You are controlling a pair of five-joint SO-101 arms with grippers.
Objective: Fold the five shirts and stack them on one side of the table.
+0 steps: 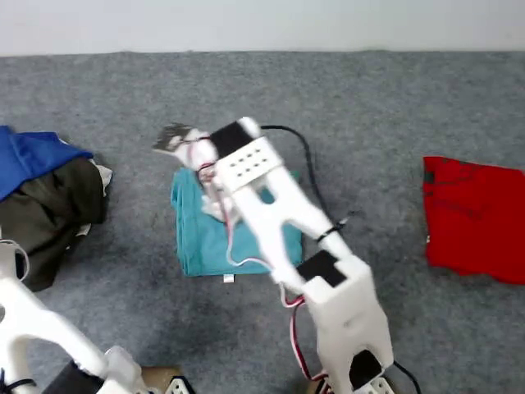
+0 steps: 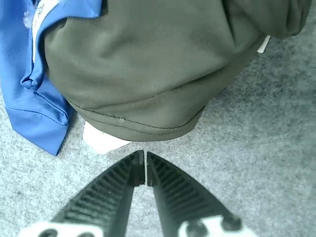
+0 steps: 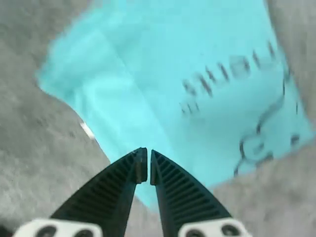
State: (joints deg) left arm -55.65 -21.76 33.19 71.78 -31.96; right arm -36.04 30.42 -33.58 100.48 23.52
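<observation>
Teal shirt point(image 1: 197, 238): light, limp, bunches easily; pinch the doubled edge at a corner. Left gripper point(image 2: 145, 168) and right gripper point(image 3: 144, 165): fingers closed, empty.

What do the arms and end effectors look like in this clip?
Left arm and right arm: white plastic, black motors. Red-white wires and a black cable trail the right one. Left end effector and right end effector: black, ribbed, tapering fingers.

Teal shirt point(image 1: 197, 234) folded at ctr, red shirt point(image 1: 474, 217) folded far right, blue shirt point(image 1: 33, 156) & olive shirt point(image 1: 45, 217) heaped left.
</observation>
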